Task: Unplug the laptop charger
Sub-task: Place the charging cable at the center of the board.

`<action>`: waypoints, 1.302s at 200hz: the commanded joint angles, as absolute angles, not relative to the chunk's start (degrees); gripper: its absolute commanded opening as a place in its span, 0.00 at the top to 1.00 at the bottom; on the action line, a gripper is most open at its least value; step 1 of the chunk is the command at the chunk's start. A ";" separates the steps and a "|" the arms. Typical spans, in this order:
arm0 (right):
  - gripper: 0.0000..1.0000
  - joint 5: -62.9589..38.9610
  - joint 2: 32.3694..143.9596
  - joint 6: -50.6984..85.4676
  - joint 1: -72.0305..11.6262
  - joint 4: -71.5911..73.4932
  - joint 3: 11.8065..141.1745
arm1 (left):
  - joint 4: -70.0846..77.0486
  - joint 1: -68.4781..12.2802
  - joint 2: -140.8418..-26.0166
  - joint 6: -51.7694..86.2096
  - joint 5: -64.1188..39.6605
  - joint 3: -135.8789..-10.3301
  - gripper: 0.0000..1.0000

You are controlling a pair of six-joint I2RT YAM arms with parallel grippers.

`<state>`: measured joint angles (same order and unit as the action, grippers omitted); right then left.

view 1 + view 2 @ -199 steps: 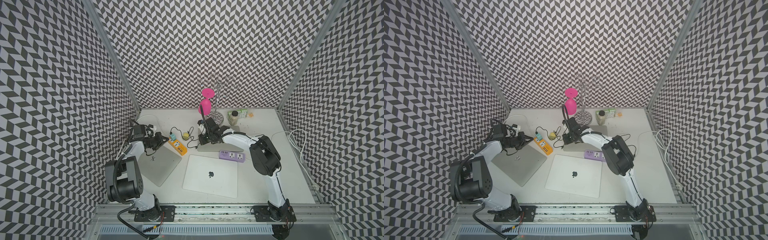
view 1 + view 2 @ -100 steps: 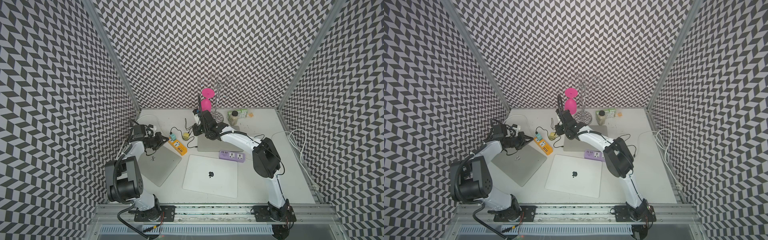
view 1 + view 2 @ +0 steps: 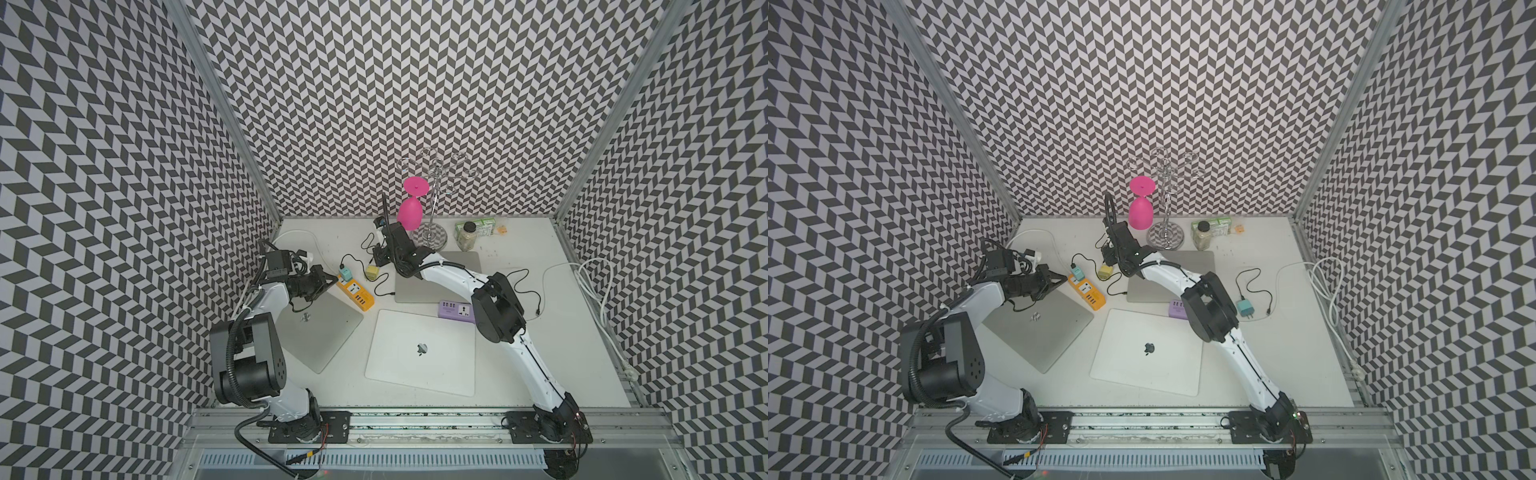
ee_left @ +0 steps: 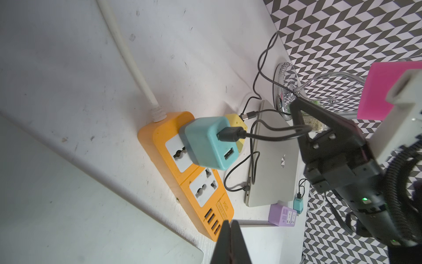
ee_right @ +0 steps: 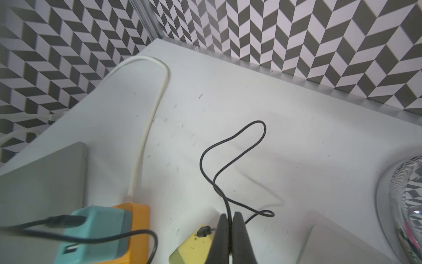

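A teal charger is plugged into the orange power strip. Its black cable loops round to the side edge of the back laptop. A yellow charger lies loose on the table beside the strip. My right gripper hangs just above the yellow charger, shut on a thin black cable that loops across the table behind it. My left gripper is shut and empty, tip over the strip's USB end.
A grey laptop lies under my left arm and a white laptop at the front. A purple power strip and a second teal charger sit mid-right. A pink glass, metal stand and jar stand at the back.
My right gripper has moved left from over the back laptop's corner to beside the yellow charger, staying shut. The left arm has not moved.
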<state>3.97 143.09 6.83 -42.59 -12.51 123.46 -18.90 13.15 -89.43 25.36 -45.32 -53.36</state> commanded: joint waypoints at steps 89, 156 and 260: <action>0.57 2.97 129.84 6.34 -43.39 -10.16 114.67 | -20.07 12.91 -85.58 24.35 -43.91 -53.96 1.00; 0.57 -1.08 110.62 11.94 -44.41 -3.15 93.16 | -24.82 12.11 -77.91 20.33 -36.01 -55.51 0.97; 0.57 -16.64 96.30 33.01 -35.80 3.16 68.74 | -21.01 -1.97 -72.05 -13.24 -32.42 -59.84 0.89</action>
<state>-8.78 97.89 25.89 -38.54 -0.75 70.50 -23.70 -0.80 -72.10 -1.30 -28.18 -58.81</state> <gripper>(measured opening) 0.433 0.090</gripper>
